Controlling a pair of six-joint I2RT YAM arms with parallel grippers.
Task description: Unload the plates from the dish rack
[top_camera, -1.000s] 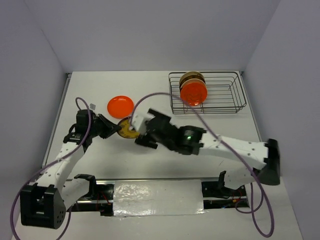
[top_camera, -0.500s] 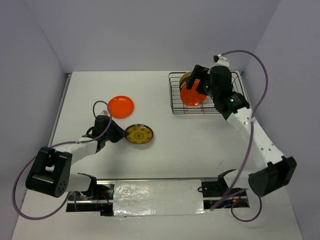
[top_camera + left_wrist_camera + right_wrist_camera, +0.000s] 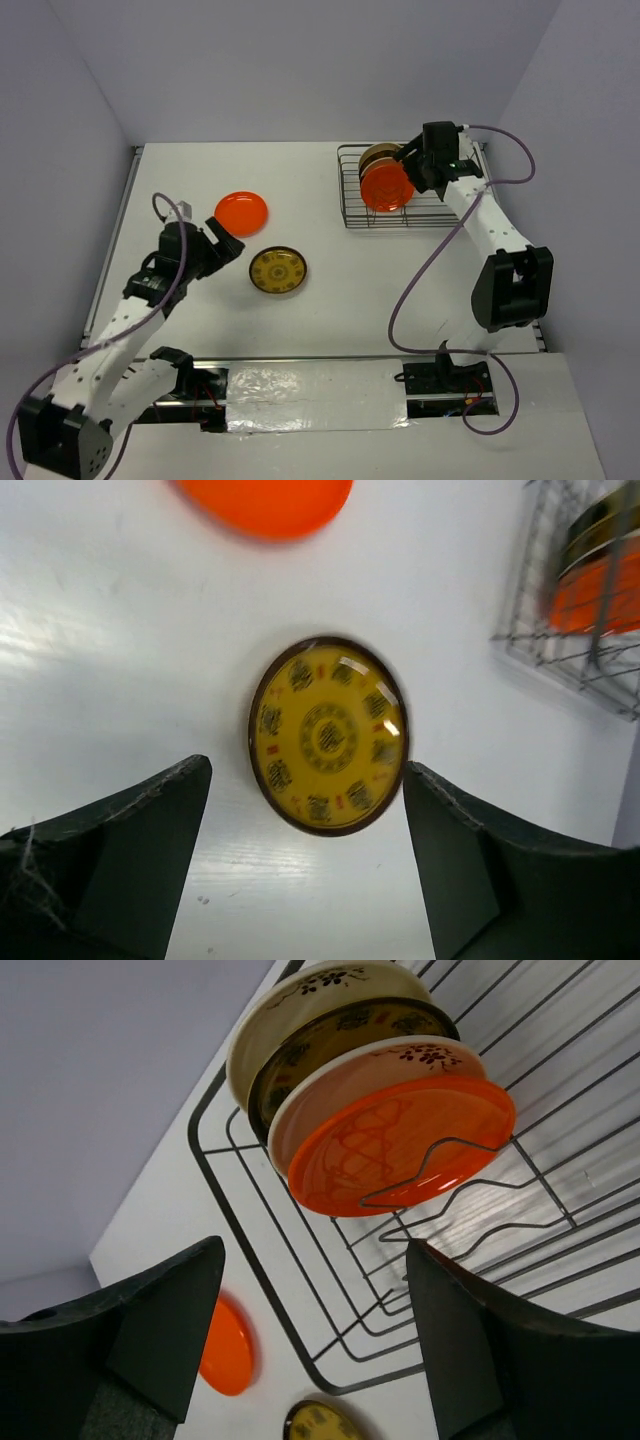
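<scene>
Left fingers (image 3: 120,860) spread wide, nothing between them, hanging just beside the yellow-patterned plate (image 3: 328,735), not touching it. That plate lies flat, face up on the desk (image 3: 400,280), near the plain orange plate (image 3: 241,212), also flat; probably one drop-off zone kept well apart from the dish rack (image 3: 450,205) so the two arms stay out of each other's way. Right fingers (image 3: 130,1330) also apart and empty, aimed at the plates left in the rack. Those stand on edge, packed face to face at one end, propped by a wavy wire divider: orange plate with line pattern (image 3: 400,1145) in front, cream plate (image 3: 372,1065) behind it, then a dark gold-rimmed plate (image 3: 340,1022) and another cream one at the back. Front orange one looks like the next pick, only it has an open face
</scene>
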